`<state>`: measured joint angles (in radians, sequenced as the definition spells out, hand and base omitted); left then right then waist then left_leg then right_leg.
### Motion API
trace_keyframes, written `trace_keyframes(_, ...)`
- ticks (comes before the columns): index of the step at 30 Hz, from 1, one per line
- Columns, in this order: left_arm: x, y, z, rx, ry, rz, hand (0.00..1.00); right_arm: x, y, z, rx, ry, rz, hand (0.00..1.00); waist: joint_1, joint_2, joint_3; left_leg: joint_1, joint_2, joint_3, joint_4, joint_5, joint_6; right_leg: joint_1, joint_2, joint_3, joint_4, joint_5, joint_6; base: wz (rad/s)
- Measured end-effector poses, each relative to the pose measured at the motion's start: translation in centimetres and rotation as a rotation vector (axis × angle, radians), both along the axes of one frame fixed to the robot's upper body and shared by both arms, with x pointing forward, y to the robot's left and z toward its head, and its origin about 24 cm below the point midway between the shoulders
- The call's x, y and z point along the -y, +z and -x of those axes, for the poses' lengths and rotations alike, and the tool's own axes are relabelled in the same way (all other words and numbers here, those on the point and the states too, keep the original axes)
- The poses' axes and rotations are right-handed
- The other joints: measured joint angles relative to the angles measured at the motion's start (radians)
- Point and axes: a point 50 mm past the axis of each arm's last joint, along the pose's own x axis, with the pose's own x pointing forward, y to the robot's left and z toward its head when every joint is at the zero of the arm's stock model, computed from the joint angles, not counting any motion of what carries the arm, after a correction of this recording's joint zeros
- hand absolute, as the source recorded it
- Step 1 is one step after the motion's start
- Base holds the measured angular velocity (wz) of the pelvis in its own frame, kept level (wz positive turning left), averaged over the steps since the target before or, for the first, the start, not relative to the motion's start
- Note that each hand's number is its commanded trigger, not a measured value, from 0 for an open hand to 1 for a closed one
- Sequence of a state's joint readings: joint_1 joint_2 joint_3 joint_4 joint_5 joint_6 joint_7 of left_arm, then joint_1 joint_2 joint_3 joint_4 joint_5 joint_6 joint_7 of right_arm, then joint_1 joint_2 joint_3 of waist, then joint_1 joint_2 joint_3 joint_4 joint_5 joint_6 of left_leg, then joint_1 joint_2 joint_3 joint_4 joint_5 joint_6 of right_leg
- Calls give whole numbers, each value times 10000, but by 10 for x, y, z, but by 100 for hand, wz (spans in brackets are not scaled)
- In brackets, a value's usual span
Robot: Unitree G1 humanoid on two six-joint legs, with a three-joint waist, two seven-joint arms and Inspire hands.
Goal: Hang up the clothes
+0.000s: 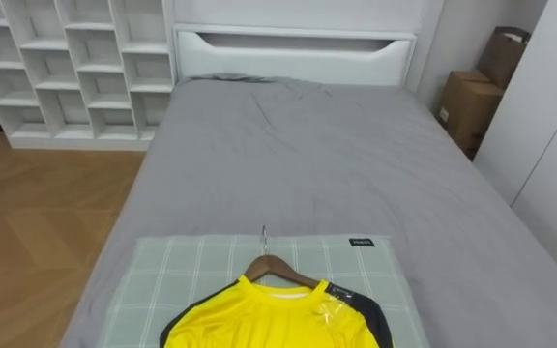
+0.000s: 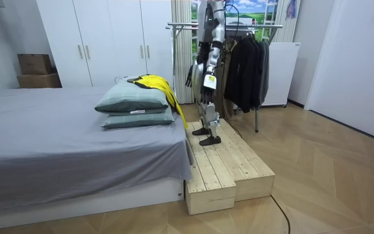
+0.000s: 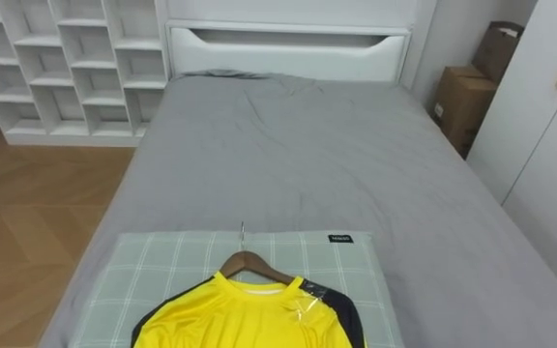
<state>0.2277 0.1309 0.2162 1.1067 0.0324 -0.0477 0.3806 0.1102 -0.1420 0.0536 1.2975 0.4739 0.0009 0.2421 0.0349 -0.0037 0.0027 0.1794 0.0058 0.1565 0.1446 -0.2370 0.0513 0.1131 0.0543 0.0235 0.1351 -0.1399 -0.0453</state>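
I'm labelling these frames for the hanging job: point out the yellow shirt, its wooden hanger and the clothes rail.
yellow shirt (image 1: 259, 319), left eye view, on its chest.
wooden hanger (image 1: 264, 262), left eye view, on the wood below the hook.
clothes rail (image 2: 182, 26), room view, on its top bar.

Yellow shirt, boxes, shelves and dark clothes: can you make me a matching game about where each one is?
Things:
1. yellow shirt
2. cardboard boxes
3. white shelves
4. dark clothes

Places:
A. hanging on the clothes rack
B. lying on the checked pillow
C. next to the wardrobe
D. beside the headboard, on the robot's left

Pairs: 1-B, 2-C, 3-D, 4-A.
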Motion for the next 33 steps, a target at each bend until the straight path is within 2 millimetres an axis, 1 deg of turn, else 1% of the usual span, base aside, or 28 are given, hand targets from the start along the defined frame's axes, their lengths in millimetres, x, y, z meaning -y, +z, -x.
trace_keyframes(4,-8,4,-3,477,752,-567,0,2,1,-1,51,-167,64,0,-7,41,9,41,-2,2,-11,0,0,-3,15,-9,9,0,0,0)
trace_keyframes(6,-12,7,-2,525,1021,-1160,0,4,1,-1,20,-156,165,0,-5,61,15,36,-3,12,-24,0,0,-24,36,-8,6,0,0,0)
trace_keyframes(10,-15,10,0,473,1189,-1847,0,7,1,1,-59,-167,293,0,-3,99,0,-14,-10,17,-33,2,1,-91,38,5,16,0,0,0)
trace_keyframes(13,-21,16,-6,782,1307,-2505,0,9,1,3,-169,-223,390,0,-7,106,-2,8,-3,-5,-32,2,0,-71,48,-21,32,0,0,1)
trace_keyframes(19,-31,34,-34,2092,1042,-3958,0,9,1,4,-181,-317,394,0,-20,135,-10,-39,6,-17,-28,1,-1,-103,51,-25,65,0,0,0)
trace_keyframes(22,-32,44,-50,2710,574,-4711,0,11,2,2,-171,-233,476,0,-40,221,-14,-108,-5,-14,-15,2,0,-110,45,-14,32,0,-1,0)
trace_keyframes(24,-32,50,-60,2993,-213,-5317,0,14,2,2,-162,-195,531,0,-40,316,-30,-41,-12,-12,-24,2,0,-105,41,-12,28,0,0,0)
trace_keyframes(26,-31,53,-65,3019,-924,-5737,0,15,3,2,-158,-179,535,0,-54,380,-25,-8,-8,16,-52,3,0,-103,52,5,29,0,-1,-3)
trace_keyframes(29,-30,63,-79,3533,-1625,-6377,0,15,3,3,-163,-220,532,0,-113,392,-20,-28,-10,20,-76,5,-4,-138,59,1,22,1,-1,0)
trace_keyframes(31,-29,68,-87,3804,-2028,-6672,0,15,3,1,-131,-186,537,0,-205,420,-25,-37,-15,2,-77,5,-4,-139,57,-6,12,1,-1,0)
trace_keyframes(33,-25,78,-99,4357,-2566,-7016,0,15,3,0,-83,-180,505,0,-320,430,-26,-51,-14,-4,-77,5,-3,-156,54,-3,11,1,-1,0)
